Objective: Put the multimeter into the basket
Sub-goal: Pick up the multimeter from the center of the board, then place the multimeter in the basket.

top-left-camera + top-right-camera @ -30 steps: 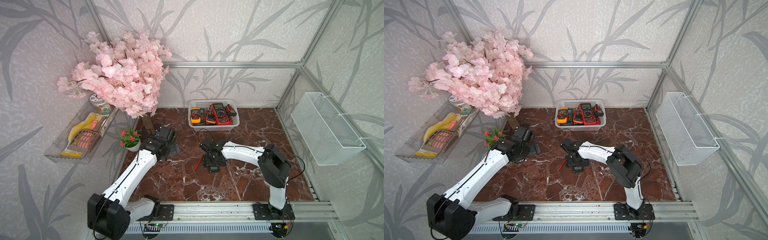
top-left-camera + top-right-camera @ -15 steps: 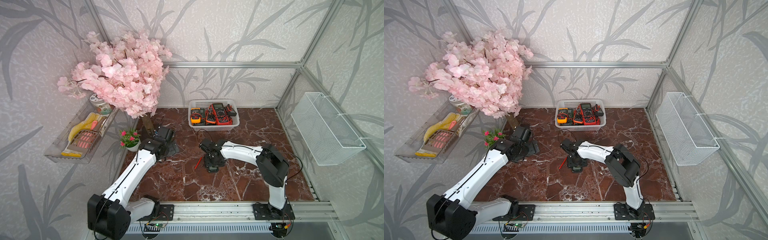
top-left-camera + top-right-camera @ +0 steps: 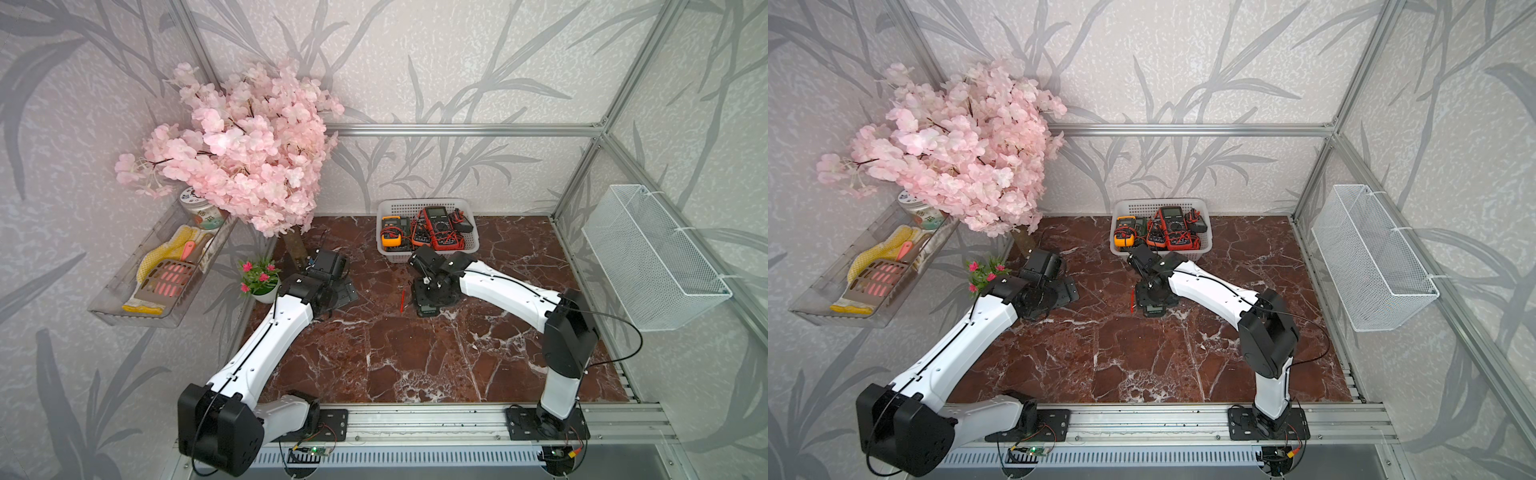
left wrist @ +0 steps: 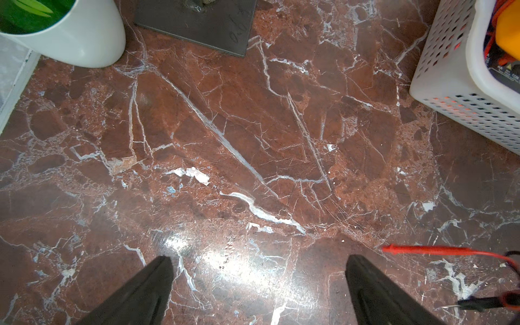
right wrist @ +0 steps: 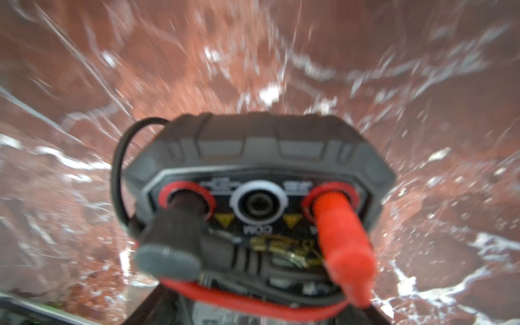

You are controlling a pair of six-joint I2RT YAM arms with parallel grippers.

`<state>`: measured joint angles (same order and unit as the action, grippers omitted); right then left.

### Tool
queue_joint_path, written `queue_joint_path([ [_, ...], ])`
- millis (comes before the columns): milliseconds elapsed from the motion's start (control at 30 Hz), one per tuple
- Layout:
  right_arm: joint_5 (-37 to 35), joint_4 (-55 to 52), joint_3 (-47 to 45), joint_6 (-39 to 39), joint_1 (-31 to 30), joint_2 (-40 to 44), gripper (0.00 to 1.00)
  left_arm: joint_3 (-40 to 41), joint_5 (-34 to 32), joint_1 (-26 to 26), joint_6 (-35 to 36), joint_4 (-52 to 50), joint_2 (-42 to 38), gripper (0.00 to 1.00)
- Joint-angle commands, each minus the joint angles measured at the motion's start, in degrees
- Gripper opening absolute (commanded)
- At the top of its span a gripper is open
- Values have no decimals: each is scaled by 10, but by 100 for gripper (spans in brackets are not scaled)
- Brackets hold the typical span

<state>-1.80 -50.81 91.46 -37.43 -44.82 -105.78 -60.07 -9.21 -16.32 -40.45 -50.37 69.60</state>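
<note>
The left gripper [image 4: 259, 257] hangs with jaws spread and empty over the marble [image 4: 253, 140], forward and left of the basket [image 3: 401, 204]. Just in front of the basket, the right gripper [image 3: 432, 291] is clamped on the multimeter [image 5: 259, 157], whose red probe [image 3: 402, 300] lies alongside. The grasp looks made. Next comes a lift that clears the basket's rim, leads included, then release inside.

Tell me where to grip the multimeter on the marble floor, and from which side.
Grip the multimeter across its width, on the long sides of its dark rubber casing, coming down from above: it lies face up, and the red and black leads crowd its jack end.
</note>
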Motion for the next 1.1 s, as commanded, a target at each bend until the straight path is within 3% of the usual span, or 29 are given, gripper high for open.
queue_joint_path([
  [0, -7, -26, 49, 43, 24, 25, 54, -20, -14, 5, 12, 4, 12, 100],
  [300, 12, -31, 238, 94, 103, -21, 54, -35, -19, 6, 17, 10, 48, 100],
  [733, 25, -138, 657, 136, 138, -305, 53, -48, 0, 8, 25, 10, 69, 100],
  [1067, 26, -78, 625, 122, 147, -367, 54, -52, -4, 8, 25, -5, 65, 100],
])
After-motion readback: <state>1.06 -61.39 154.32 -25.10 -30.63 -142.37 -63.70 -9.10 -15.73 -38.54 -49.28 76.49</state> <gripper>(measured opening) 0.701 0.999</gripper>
